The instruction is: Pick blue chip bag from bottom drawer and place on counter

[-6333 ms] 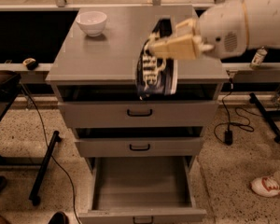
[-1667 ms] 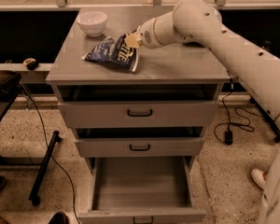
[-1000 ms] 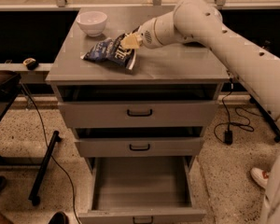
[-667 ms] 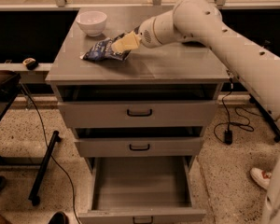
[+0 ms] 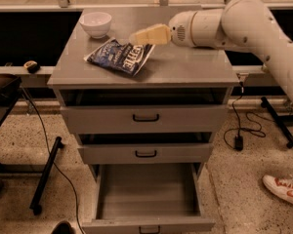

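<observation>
A white bowl [image 5: 95,23] sits at the far left corner of the counter [image 5: 188,65]. Near it, toward the front, the blue chip bag [image 5: 119,56] lies flat on the counter, lettering up. The gripper [image 5: 136,36] hangs just above the bag's far right edge, tips pointing left. The jaws show only as one pale wedge, so I cannot tell for sure whether they are open or closed; they hold nothing. Below, the bottom drawer [image 5: 147,224] stands pulled out.

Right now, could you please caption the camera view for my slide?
Blue chip bag lies on the counter, gripper just above its upper edge; bottom drawer stands open.
</observation>
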`<state>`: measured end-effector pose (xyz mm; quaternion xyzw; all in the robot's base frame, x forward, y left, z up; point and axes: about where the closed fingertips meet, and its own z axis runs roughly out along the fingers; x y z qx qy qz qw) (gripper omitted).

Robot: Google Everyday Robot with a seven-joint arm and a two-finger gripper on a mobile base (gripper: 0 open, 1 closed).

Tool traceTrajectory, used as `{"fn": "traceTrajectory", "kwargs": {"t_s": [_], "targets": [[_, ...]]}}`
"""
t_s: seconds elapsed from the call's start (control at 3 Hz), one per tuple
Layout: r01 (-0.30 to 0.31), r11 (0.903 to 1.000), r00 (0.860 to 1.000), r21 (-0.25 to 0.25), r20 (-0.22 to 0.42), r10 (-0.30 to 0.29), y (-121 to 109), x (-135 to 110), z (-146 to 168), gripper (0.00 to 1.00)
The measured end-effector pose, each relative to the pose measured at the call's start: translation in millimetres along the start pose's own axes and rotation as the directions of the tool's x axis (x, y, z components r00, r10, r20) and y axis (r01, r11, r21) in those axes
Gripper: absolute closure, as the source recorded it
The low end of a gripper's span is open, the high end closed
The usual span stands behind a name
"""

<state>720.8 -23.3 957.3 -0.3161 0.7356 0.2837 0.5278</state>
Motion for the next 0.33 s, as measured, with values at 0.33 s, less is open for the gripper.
{"fn": "traceTrajectory", "kwargs": {"t_s": [0.33], "targets": [[-0.006,1.0,1.0,0.005,0.017,0.006,-2.4,-2.1,-12.3,0.0]]}}
